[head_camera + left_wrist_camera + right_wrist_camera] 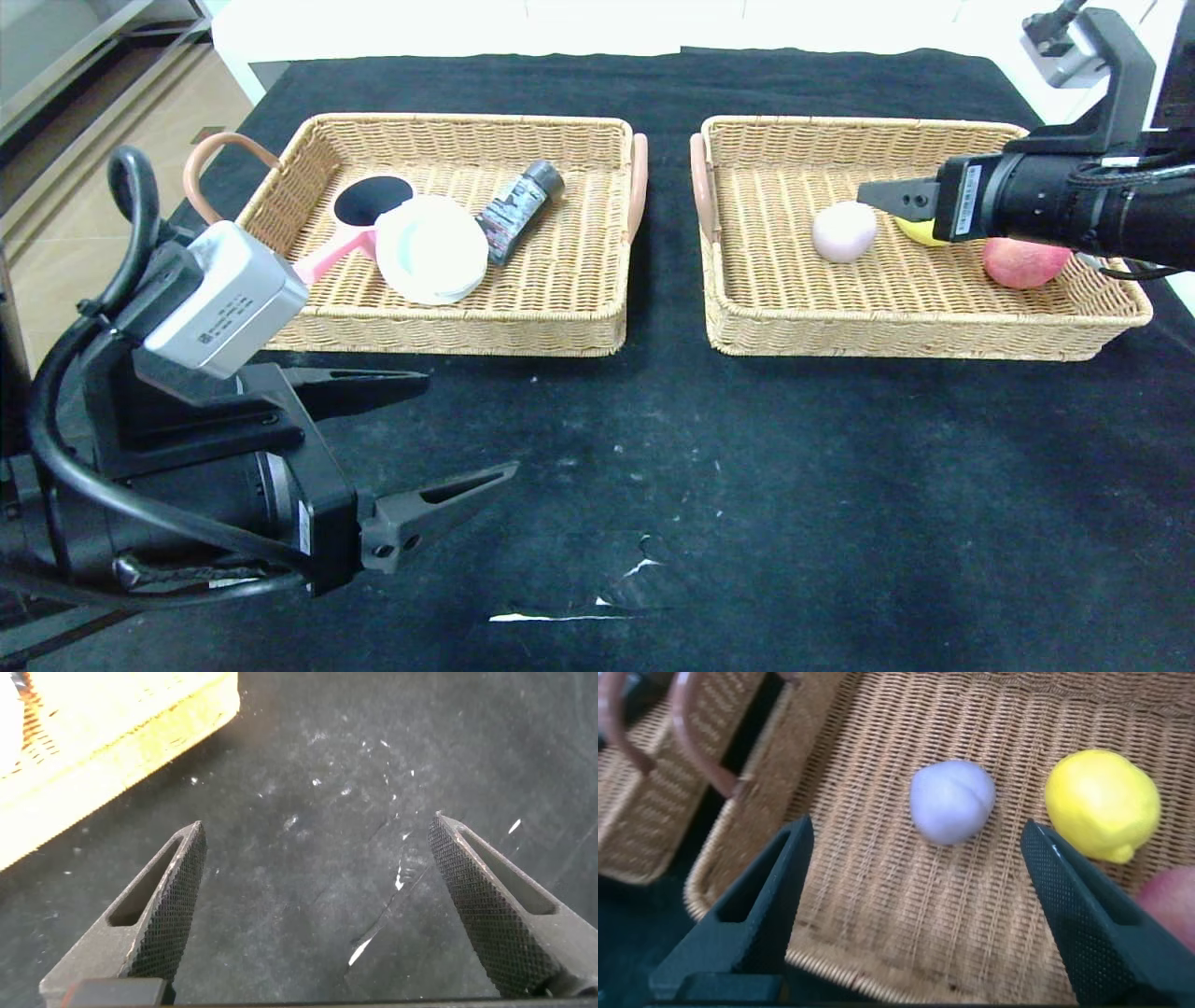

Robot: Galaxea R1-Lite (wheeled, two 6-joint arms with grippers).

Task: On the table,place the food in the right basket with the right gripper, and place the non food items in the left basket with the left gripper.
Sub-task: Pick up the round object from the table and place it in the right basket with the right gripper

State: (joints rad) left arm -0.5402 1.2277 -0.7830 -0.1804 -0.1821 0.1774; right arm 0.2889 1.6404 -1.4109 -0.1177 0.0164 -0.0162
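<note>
The right basket (840, 127) holds the food: a pale mauve ball (845, 231), a yellow lemon (913, 233) and a red-pink peach (1022, 262). My right gripper (873, 201) hovers over this basket, open and empty. In its wrist view the ball (952, 801) lies just beyond the right gripper (917, 826), with the lemon (1102, 803) beside it. The left basket (448, 125) holds the non food items: a pink pan (373, 201), a white dish (431, 247) and a black tube (518, 210). My left gripper (470, 422) stands open over the bare table (747, 467).
A small white tear (560, 616) marks the cloth near the front edge, and it also shows below the left gripper (318, 823) as a tear (360, 950). A corner of the left basket (112, 737) shows in the left wrist view. Pink handles (639, 173) face the gap between the baskets.
</note>
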